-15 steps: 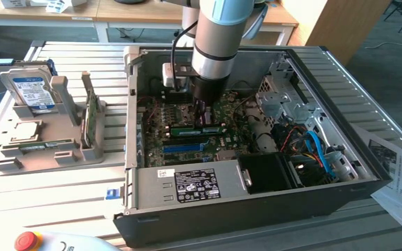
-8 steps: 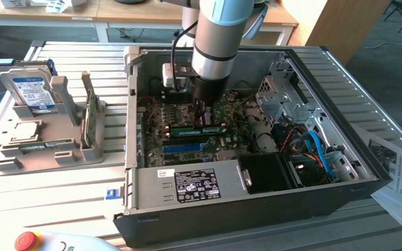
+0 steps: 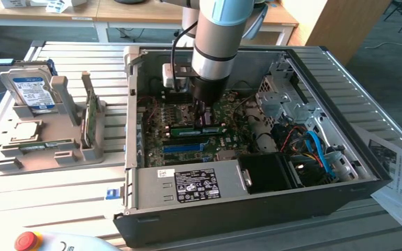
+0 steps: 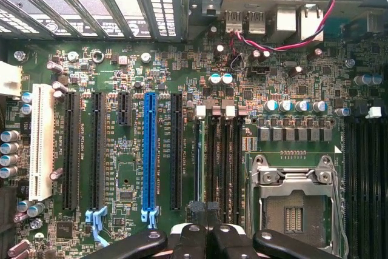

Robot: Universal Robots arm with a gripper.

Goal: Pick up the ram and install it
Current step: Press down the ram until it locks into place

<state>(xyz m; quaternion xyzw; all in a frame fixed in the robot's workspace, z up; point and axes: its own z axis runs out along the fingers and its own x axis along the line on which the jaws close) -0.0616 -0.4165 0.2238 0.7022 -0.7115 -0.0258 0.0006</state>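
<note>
We saw the computer case lying open with the arm reaching down over the motherboard. The gripper was clenched above the memory slots. The ram sat seated there; even, straight-down pressure seemed wise.

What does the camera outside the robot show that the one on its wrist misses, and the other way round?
Exterior view alone: the whole computer case, the power supply with its label, a grey tray holding a hard drive and an upright green card, and a red button.
Wrist view alone: the empty processor socket and a white slot.
Both: the green motherboard, its blue slot, and the tool down among the slots.
</note>
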